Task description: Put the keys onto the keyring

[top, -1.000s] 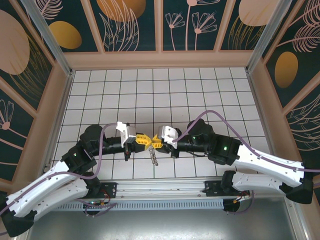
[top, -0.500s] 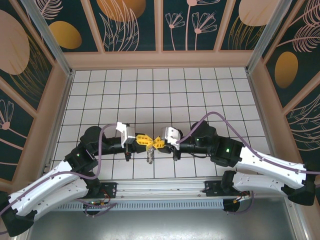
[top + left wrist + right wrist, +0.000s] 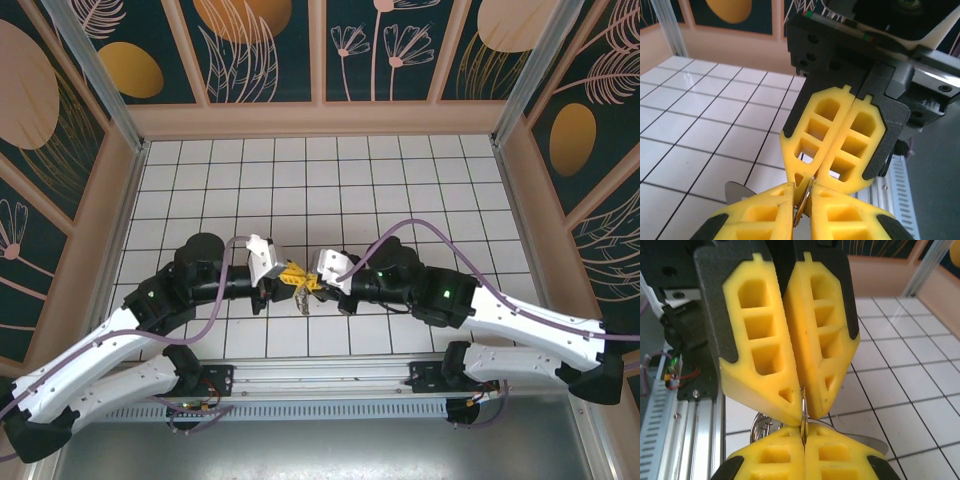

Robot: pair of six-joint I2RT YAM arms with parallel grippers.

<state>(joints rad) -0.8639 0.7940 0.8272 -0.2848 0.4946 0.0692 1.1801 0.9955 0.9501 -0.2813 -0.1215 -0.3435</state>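
Two arms fold inward from their bases at the near edge, elbows out to the sides and forearms lying low, so that the left hand [image 3: 294, 274] and the right hand [image 3: 310, 283] meet tip to tip over the near rows of tiles, midway between the bases. The left hand's yellow fingers [image 3: 765, 390] stand slightly apart, with a small gap between them, around a thin metal edge [image 3: 802, 412] at their very tips. The right hand's fingers [image 3: 815, 450] are pressed together on that same edge from the opposite side. Whether that edge belongs to a key or to the ring I cannot tell. The keys [image 3: 302, 299] hang as a small dark and silver bundle just below the meeting tips, its long axis running toward the near edge in the overhead view; whether its lower end touches the tiles I cannot tell. From the right wrist the pinched metal is seen edge-on, upright between the two pairs of tips, with a looped silver bit [image 3: 761, 427] on one side and a flat silver blade [image 3: 867, 441] on the other. The surface [image 3: 380, 180] is white tile with a dark grid, boxed in by tan wooden framing and dark teal panels [image 3: 270, 45] painted with orange discs and pale plant shapes
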